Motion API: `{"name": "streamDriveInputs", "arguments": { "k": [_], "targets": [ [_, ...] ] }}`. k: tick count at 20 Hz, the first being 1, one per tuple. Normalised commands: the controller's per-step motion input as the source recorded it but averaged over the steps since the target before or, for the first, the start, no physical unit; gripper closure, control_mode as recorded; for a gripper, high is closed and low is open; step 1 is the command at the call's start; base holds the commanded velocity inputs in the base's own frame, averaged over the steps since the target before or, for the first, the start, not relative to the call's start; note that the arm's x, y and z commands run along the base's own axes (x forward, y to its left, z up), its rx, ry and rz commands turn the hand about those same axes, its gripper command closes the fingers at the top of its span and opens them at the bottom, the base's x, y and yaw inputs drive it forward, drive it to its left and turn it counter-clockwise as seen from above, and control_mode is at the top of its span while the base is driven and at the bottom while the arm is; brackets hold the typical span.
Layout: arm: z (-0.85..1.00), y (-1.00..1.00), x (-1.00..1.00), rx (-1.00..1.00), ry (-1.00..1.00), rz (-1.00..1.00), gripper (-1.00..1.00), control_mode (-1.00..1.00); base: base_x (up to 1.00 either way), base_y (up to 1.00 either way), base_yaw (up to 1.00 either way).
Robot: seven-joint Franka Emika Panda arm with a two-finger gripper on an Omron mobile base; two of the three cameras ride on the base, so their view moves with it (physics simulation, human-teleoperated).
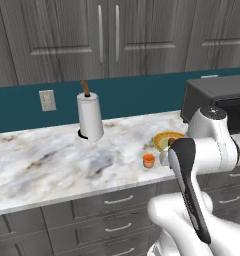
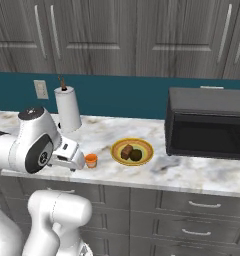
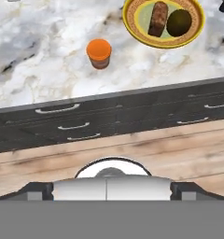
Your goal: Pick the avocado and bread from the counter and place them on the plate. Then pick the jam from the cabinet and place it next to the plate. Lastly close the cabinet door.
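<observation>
- Plate (image 2: 117,155) on the counter (image 2: 192,175), at 9 o'clock of the black microwave (image 2: 207,122).
- On the plate: bread (image 2: 126,151) — brown slab — with the avocado (image 2: 136,155) touching it at 3 o'clock.
- Jam (image 2: 91,160) upright on the marble, just beside the plate at 9 o'clock, apart from it.
- Gripper (image 2: 81,162) close to the jam at 9 o'clock; fingers closed together, holding nothing.
- Cabinet door (image 1: 67,40) flush, bar handle (image 1: 100,34) vertical.
- Paper towel roll (image 1: 89,117) near the backsplash.

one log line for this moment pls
plate: avocado and bread on it | jam: on counter beside plate | gripper: closed, holding nothing | cabinet doors: shut
</observation>
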Motion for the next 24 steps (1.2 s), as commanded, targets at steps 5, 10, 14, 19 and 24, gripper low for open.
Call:
{"name": "streamDriveInputs", "arguments": {
  "k": [5, 10, 14, 19, 24],
  "targets": [
    [0.12, 0.0, -0.58, -0.08, -0.49, 0.02, -1.0, -1.0, 0.0, 0.0, 0.0],
    [0.24, 0.05, -0.5, -0.05, -0.47, 0.01, -1.0, -1.0, 0.0, 0.0, 0.0],
    [0.04, 0.02, -0.14, -0.03, -0.15, 0.0, -1.0, -1.0, 0.0, 0.0, 0.0],
    [0.0, 0.0, -0.06, 0.0, 0.0, 0.0, -1.0, 1.0, -0.72, -0.12, 0.0],
    [0.0, 0.0, 0.0, 0.0, 0.0, 0.0, -1.0, 1.0, -1.0, -0.32, -0.01]
  ]
}}
